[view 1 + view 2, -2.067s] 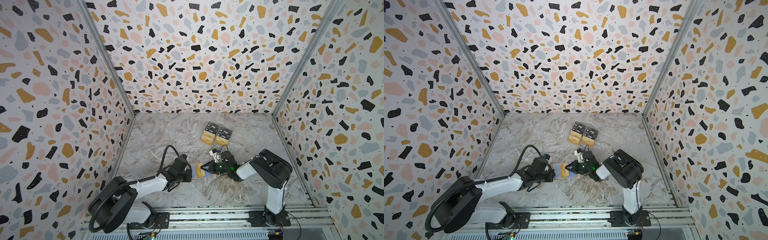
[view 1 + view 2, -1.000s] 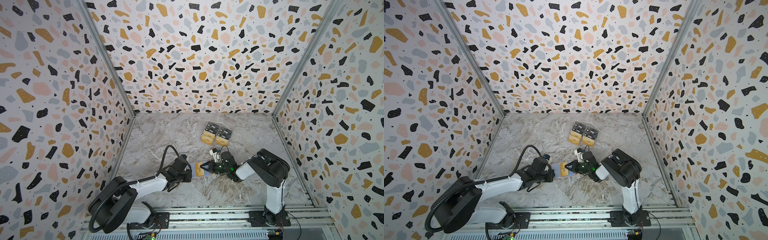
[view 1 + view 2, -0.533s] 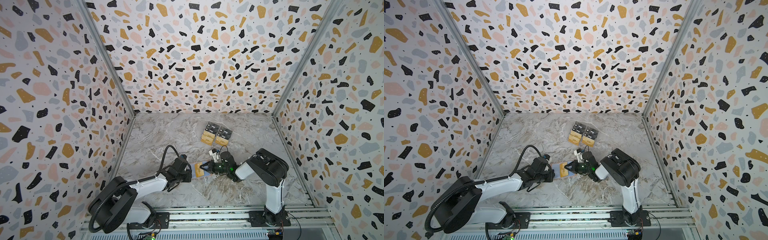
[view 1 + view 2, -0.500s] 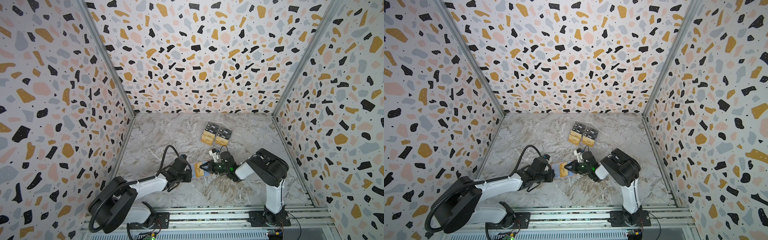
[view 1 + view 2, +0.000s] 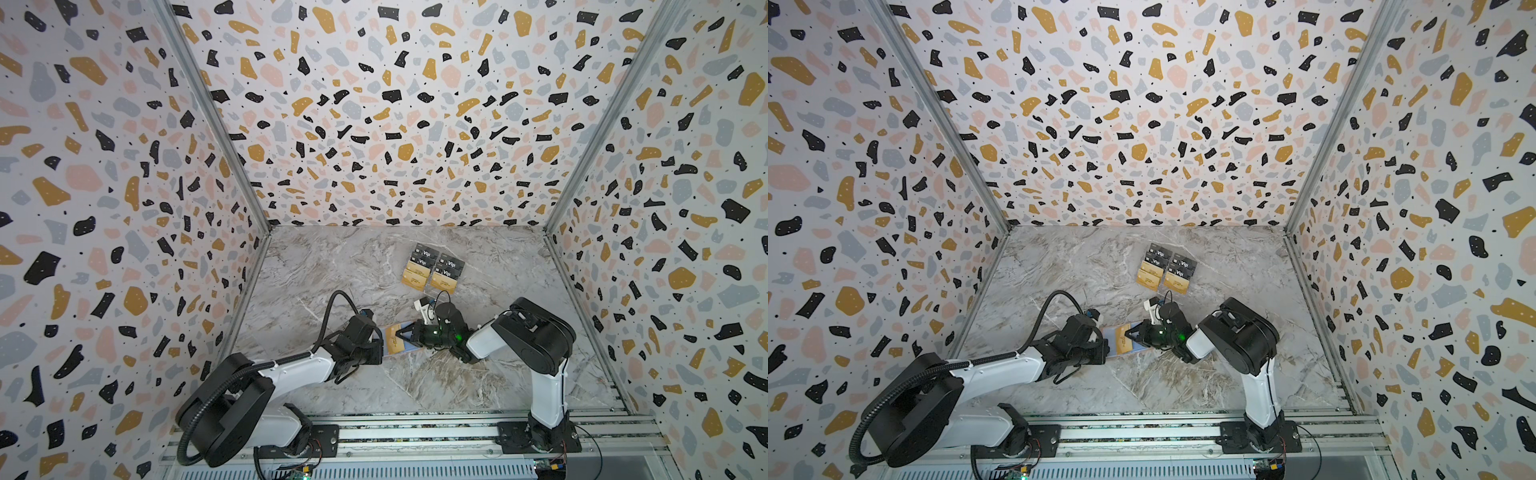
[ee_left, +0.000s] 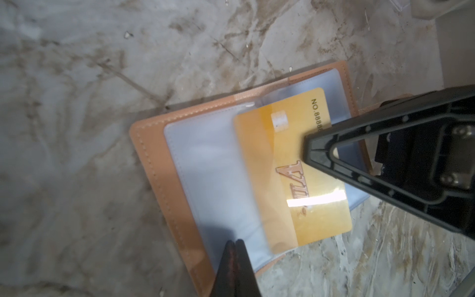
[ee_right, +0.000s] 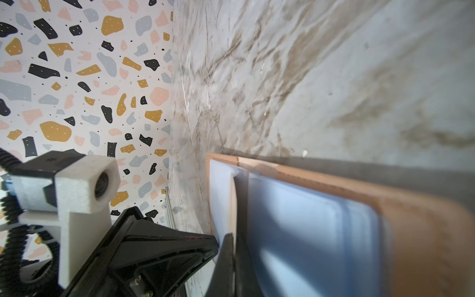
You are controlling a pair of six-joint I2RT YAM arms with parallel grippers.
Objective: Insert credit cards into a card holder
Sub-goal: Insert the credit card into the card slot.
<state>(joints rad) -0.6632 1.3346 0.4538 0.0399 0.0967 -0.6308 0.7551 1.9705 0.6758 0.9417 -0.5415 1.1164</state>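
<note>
The peach card holder (image 6: 154, 164) lies open on the marble floor, its clear bluish sleeves (image 6: 213, 180) facing up; both top views show it between the arms (image 5: 388, 351). A gold credit card (image 6: 259, 159) sits partly inside a sleeve, and my right gripper (image 7: 234, 235) is shut on its outer end. My left gripper (image 6: 235, 242) is shut, its tips resting on the sleeve near the holder's edge. In both top views the two grippers face each other with a gap between them, the left gripper (image 5: 380, 347) and the right gripper (image 5: 402, 334). More gold credit cards (image 5: 415, 277) lie farther back.
A clear tiered stand (image 5: 432, 266) at the back of the floor carries black "Vip" cards (image 5: 426, 253) above the gold ones. Terrazzo-patterned walls (image 5: 395, 124) enclose three sides. A metal rail (image 5: 415, 432) with the arm bases runs along the front.
The right arm has edged slightly to the left with the card. The left arm and the card holder stay where they were.
</note>
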